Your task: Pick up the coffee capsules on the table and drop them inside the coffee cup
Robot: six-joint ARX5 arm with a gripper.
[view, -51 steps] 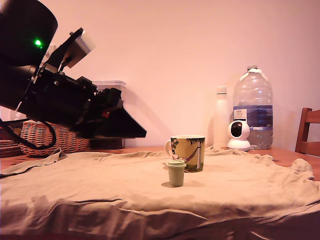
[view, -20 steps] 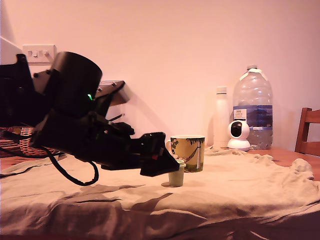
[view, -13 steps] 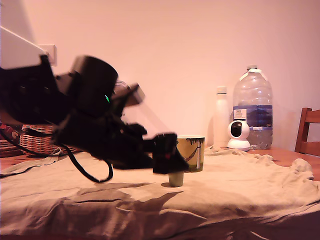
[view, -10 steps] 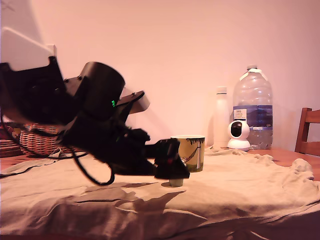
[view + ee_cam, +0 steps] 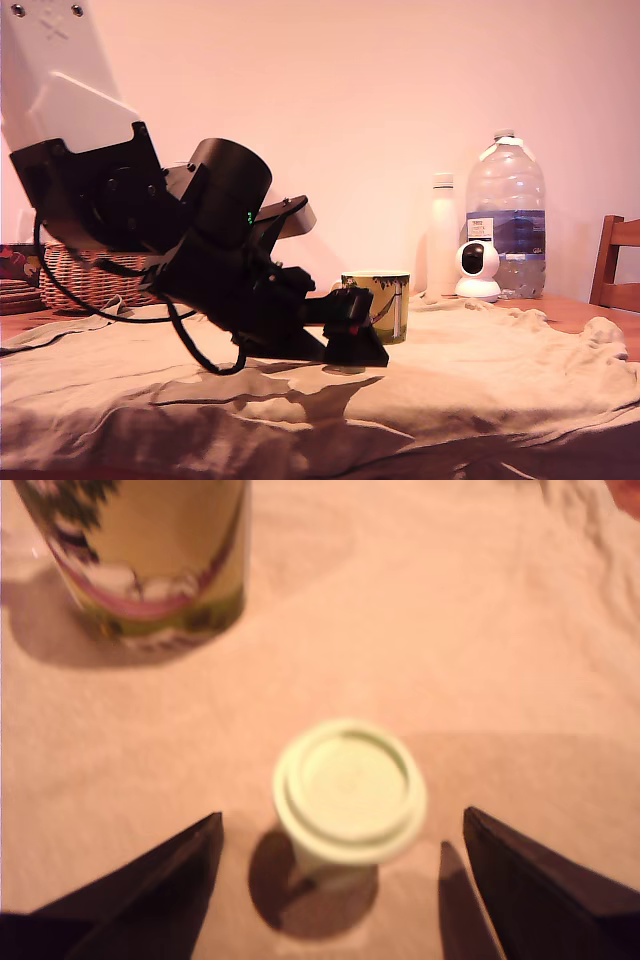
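The pale green capsule stands upright on the tan cloth, between the spread-open fingers, touching neither. The wrist view shows it; in the exterior view the gripper hides all but its base. Beyond the fingertips stands the mug. The arm slopes down, fingers low over the cloth.
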